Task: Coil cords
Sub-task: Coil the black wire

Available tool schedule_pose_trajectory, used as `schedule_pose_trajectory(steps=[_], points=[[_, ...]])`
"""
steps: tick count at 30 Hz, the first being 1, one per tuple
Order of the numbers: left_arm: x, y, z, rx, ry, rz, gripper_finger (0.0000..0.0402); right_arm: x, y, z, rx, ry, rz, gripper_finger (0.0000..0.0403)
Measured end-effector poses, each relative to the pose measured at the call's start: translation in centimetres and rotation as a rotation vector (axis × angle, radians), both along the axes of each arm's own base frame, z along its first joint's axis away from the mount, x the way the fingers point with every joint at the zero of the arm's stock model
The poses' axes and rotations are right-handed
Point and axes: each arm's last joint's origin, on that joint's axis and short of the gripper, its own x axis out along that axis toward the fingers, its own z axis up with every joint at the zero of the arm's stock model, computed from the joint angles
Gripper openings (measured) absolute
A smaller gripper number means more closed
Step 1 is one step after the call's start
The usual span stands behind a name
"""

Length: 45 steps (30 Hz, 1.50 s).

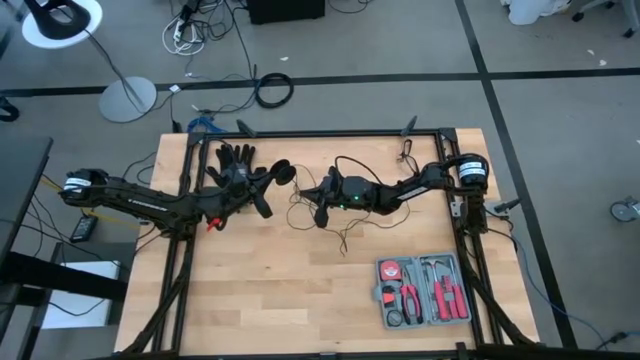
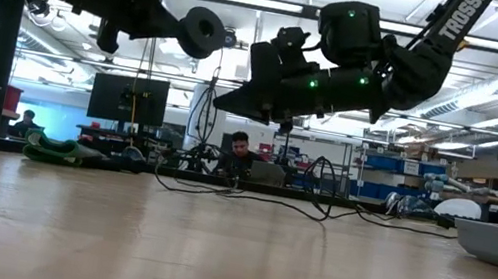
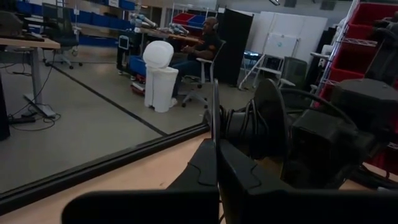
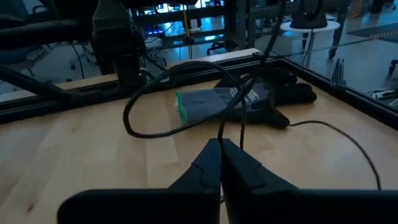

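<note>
The cord is a thin black wire (image 1: 300, 214) wound on a black spool with two round discs. Loose loops of it lie on the wooden table (image 2: 249, 197). My left gripper (image 1: 270, 180) is raised over the far middle of the table and shut at the spool end; the spool (image 2: 204, 33) stands just past its fingertips. My right gripper (image 1: 312, 198) faces it from the right, also raised, and is shut on the wire (image 4: 219, 132). A wire loop (image 4: 134, 115) arches in front of the right gripper. My left gripper is shut, fingers level, pointing toward the table's right, with a thin black edge (image 3: 216, 115) standing up between its fingertips. The spool (image 3: 270, 121) sits right beyond them, lifted clear of the table. Whether the fingers have the spool itself or the wire beside it, I cannot tell. My right gripper pinches a strand of the wire (image 4: 219, 134) between its two fingertips. The fingers come nearly level from the table's right. The wire rises from the pinch and runs slack into the loop ahead.
A grey and black glove (image 4: 249, 99) with a green cuff lies at the far left, behind the grippers. An open tool case (image 1: 425, 290) sits near the front right. A black frame (image 1: 330, 133) rims the table. A person sits in the room beyond.
</note>
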Motion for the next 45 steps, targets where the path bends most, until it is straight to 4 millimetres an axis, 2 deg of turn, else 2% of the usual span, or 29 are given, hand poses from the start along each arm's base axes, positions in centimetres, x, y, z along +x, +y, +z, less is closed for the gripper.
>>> schedule_pose_trajectory(steps=[6,13,18,27,32,38,42,45], points=[[-0.1,0.1,-0.8,0.004,0.086,0.040,0.0000,-0.3,0.0,1.7,-0.011,-0.039,-0.002,0.0001],[-0.1,0.2,-1.0,0.004,0.112,0.071,0.0000,-0.6,1.1,3.5,-0.064,-0.068,0.043,0.0001],[-0.2,0.3,-1.0,0.006,0.113,0.114,0.0000,-0.6,2.5,3.1,-0.084,-0.016,0.113,0.0000],[-0.2,0.3,-0.9,0.006,0.105,0.125,0.0000,-1.4,4.0,0.7,-0.013,0.260,0.117,0.0000],[-0.2,0.3,-0.5,0.022,0.078,0.126,0.0000,-3.6,3.6,1.3,-0.033,0.490,-0.006,0.0000],[-0.2,0.3,-0.2,0.037,0.053,0.127,0.0000,-7.7,3.0,3.9,-0.099,0.709,-0.209,0.0000],[-0.2,0.3,-0.2,0.037,0.055,0.125,0.0000,-10.7,2.9,5.4,-0.089,0.780,-0.278,0.0000],[-0.2,0.2,-0.2,0.037,0.053,0.123,0.0000,-13.3,2.9,5.4,-0.050,0.800,-0.327,0.0000]])
